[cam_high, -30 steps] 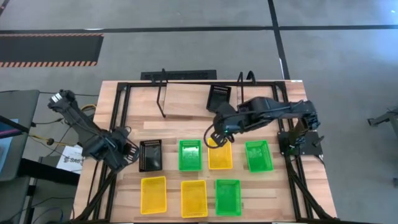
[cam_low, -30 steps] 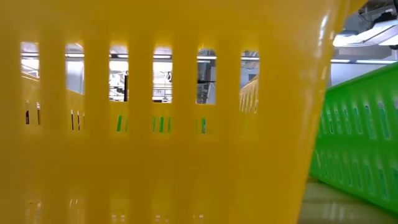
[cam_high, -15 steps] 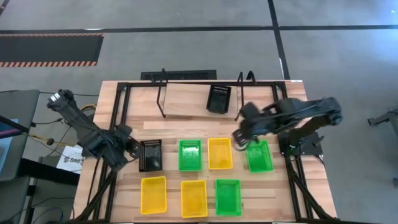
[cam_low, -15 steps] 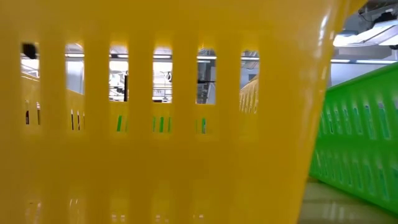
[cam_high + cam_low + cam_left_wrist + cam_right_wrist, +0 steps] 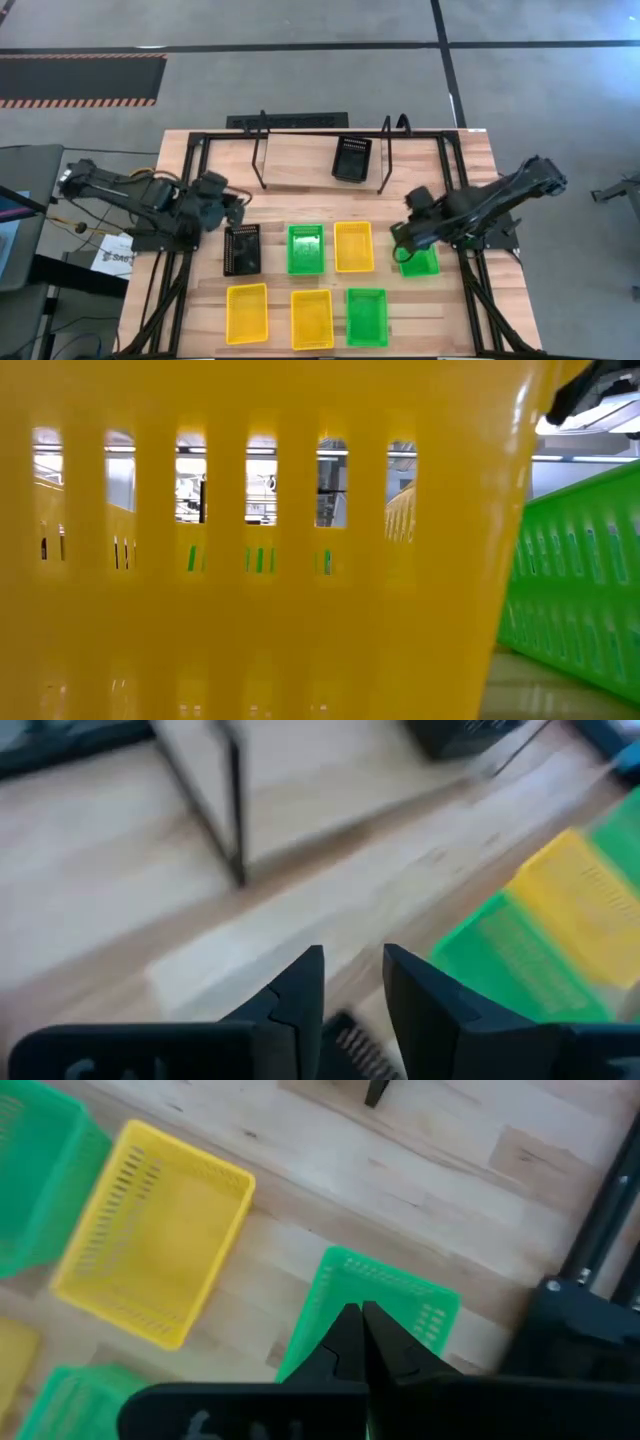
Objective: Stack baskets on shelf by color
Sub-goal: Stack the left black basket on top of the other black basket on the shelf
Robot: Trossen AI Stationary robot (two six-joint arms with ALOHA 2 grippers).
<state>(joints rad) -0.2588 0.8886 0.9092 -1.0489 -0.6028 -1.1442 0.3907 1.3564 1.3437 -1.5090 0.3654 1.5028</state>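
High view, left jaws (image 5: 238,208): just above the far short end of the black basket (image 5: 243,249), at the desk's (image 5: 300,160) left side; spread not readable from overhead.
High view, right jaws (image 5: 401,240): over the far left corner of the rightmost green basket (image 5: 421,261), arm reaching in from the right edge.
High view, middle row: beyond the black basket toward the right jaws, a green basket (image 5: 306,249), then a yellow basket (image 5: 353,246), then the green one under the right jaws.
High view, near row: two yellow baskets (image 5: 247,313) (image 5: 312,319) and a green basket (image 5: 367,316), well apart from both jaws.
High view, shelf (image 5: 322,155): thin black rack at the far side, beyond both jaws, with a second black basket (image 5: 352,158) on its right part.
Low view, yellow basket wall (image 5: 250,560): fills nearly everything, slots looking through to the room; green basket wall (image 5: 580,590) beside it; a dark piece of an arm in the upper corner, jaws not shown.
Left wrist view, left jaws (image 5: 352,970): spread a little with nothing between; perforated black basket rim (image 5: 350,1045) directly below; shelf leg (image 5: 235,815) ahead; green and yellow baskets off to one side.
Right wrist view, right jaws (image 5: 360,1325): pressed together, empty, tips toward the far rim of a green basket (image 5: 385,1295); yellow basket (image 5: 150,1230) beside it.
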